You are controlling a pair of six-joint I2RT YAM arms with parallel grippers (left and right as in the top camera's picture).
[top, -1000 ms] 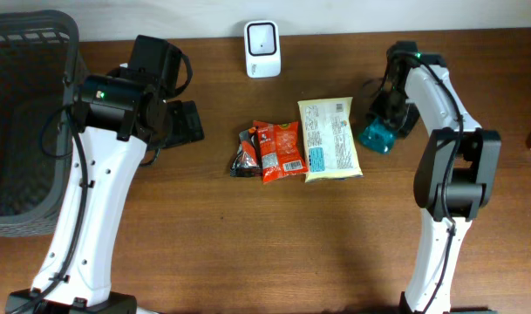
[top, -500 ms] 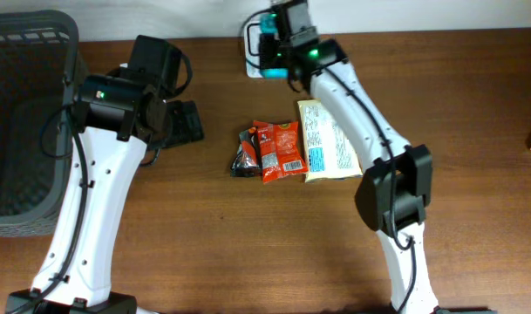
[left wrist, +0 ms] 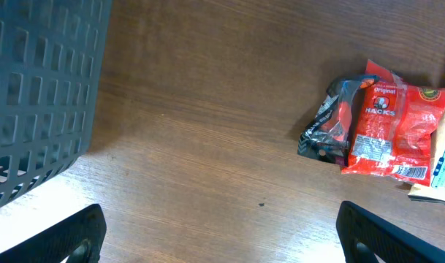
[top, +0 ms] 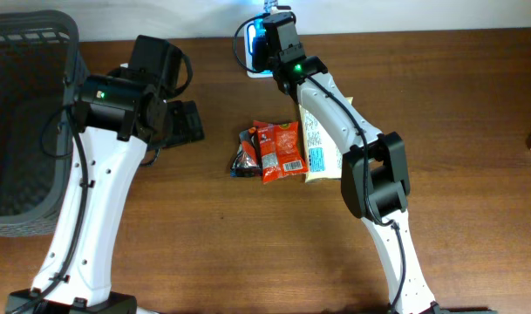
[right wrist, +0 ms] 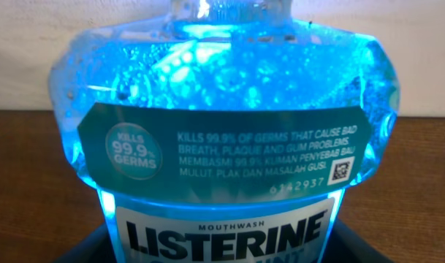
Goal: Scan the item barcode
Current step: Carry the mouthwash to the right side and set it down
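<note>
Nearest the arm bases, we see the brown wooden counter (top: pixel 213 235). Further in, at mid-depth, three snack packets lie side by side. A small dark packet (top: pixel 245 155) is on the left, a red packet (top: pixel 281 150) overlaps it, and a pale yellow packet (top: pixel 328 139) on the right lies partly under the right arm.

To their left, apart from them, the left gripper (top: pixel 188 122) hangs with its jaws spread wide and nothing between them. Its wrist camera looks down on the dark and red packets and on the wall of a dark mesh basket (top: pixel 25 131) at the counter's left edge.

At the far edge, by the wall, the right gripper (top: pixel 270 33) holds a mouthwash bottle (right wrist: pixel 229 88), with a dark finger showing at either side of its lower part. From above, the bottle overlaps the white scanner (top: pixel 250 61). Its blue liquid glows, and its teal label with the "LISTERINE" lettering faces the wrist camera. A small square code sits at the label's right end.
</note>
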